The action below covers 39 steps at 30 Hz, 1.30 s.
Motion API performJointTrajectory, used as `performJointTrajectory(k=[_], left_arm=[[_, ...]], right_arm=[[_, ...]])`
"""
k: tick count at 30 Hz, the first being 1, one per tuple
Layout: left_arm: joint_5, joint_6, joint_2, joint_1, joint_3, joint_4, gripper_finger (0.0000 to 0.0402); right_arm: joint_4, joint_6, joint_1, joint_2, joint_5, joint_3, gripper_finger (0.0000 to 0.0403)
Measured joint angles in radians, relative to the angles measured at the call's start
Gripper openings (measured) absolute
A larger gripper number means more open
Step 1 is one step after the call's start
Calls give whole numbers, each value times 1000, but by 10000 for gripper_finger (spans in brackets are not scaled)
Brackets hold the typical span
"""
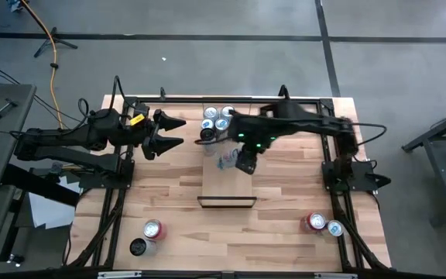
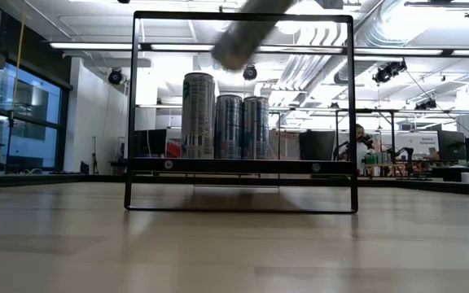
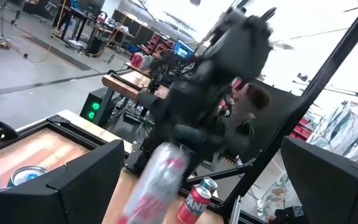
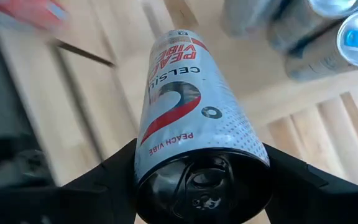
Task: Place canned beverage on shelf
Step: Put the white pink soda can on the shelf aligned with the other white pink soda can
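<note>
Overhead, the left arm reaches in from the table's left edge, its left gripper [image 1: 175,132] spread wide and holding nothing, fingers pointing toward the shelf's far end. It hangs just left of the standing cans, apart from them.

The shelf [image 1: 214,184] lies at mid-table, a narrow light plank with a thin black frame [image 1: 227,202] at its near end. On its far end stand five tall cans [image 1: 217,118] in a tight cluster, tops silver and blue, one black. The low view shows three of them upright inside the black frame, touching side by side.

The right arm stretches from the right side across to the shelf, wrist bent down. The right gripper [image 1: 224,153] pinches a white Celsius can [image 4: 194,106], label reading "Peach Vibe", a finger on each side near its black top. The can is carried tilted above the shelf plank, just on the near side of the cluster; whether it touches the wood I cannot tell.

Near the table's front left stand two cans [image 1: 146,237], one red-and-white, one dark. At front right stand two more cans [image 1: 324,225], red and silver.
</note>
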Motion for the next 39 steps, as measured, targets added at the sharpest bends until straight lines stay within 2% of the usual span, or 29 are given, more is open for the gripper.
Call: performJointTrajectory(k=[4, 10, 16, 20, 25, 31, 35, 39], left_arm=[[-13, 1, 0, 0, 0, -32, 394], [-86, -4, 18, -2, 0, -195, 394], [-100, -106, 101, -49, 0, -292, 394], [-106, -130, 181, -119, 0, -291, 394], [-199, -130, 302, -192, 0, -280, 394], [-289, -94, 439, -242, -1, -189, 389], [-349, -53, 485, -258, -33, 9, 353], [-407, -102, 484, -258, -74, 64, 262]], right_arm=[[12, -89, -34, 68, 3, -15, 244], [9, -143, -47, 132, 36, -15, 244], [9, -167, -50, 162, 35, -15, 244], [9, -170, -49, 162, 34, -15, 244], [9, -194, -42, 162, 26, -15, 244], [9, -212, -22, 163, 21, -15, 244], [9, -226, -14, 164, 17, -15, 244], [9, -221, -14, 164, 16, -15, 244]])
